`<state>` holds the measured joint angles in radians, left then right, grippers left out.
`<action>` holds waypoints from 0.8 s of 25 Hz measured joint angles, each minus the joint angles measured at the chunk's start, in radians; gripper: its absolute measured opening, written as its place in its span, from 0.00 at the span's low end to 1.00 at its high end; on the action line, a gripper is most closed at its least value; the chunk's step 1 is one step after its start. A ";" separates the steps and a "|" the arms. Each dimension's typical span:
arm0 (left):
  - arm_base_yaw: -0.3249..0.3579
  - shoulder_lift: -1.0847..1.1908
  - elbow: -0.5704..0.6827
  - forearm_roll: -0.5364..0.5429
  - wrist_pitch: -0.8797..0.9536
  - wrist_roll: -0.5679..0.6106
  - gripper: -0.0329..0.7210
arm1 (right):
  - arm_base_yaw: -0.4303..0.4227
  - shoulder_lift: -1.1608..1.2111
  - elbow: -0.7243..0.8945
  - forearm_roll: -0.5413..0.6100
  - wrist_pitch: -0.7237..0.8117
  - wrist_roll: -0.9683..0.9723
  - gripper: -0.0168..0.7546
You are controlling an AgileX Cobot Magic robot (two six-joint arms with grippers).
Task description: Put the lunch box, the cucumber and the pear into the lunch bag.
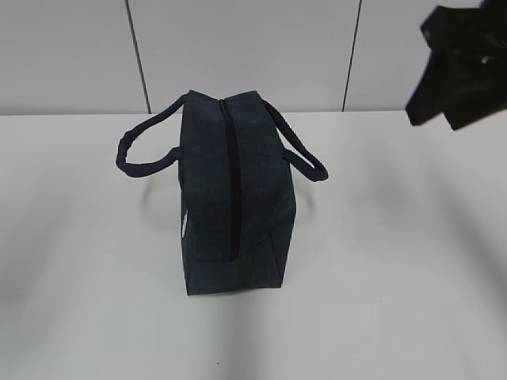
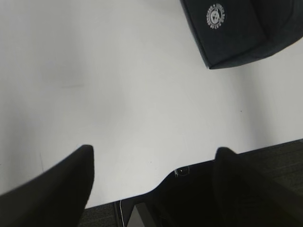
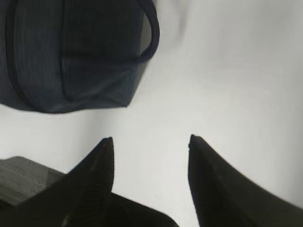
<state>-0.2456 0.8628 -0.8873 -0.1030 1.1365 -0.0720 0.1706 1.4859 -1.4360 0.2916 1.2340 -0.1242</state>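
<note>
The dark navy lunch bag (image 1: 230, 190) stands upright on the white table, its top zipper (image 1: 234, 174) closed and its two loop handles spread to the sides. Its corner with the white logo (image 2: 216, 16) shows in the left wrist view, and its end and one handle show in the right wrist view (image 3: 71, 52). My left gripper (image 2: 154, 153) is open and empty over the table's near edge. My right gripper (image 3: 150, 139) is open and empty, raised at the upper right of the exterior view (image 1: 459, 67), to the right of the bag. The lunch box, cucumber and pear are out of view.
The white table (image 1: 396, 261) runs to a panelled wall behind. Its front edge and a dark base (image 2: 199, 198) show under my left gripper.
</note>
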 joint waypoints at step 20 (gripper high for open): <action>0.000 -0.508 0.113 0.103 0.130 -0.001 0.73 | 0.000 -1.090 0.655 -0.093 0.020 0.037 0.51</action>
<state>-0.2456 0.3552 -0.7743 0.0000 1.2667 -0.0728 0.1706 0.3960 -0.7814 0.1988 1.2540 -0.0873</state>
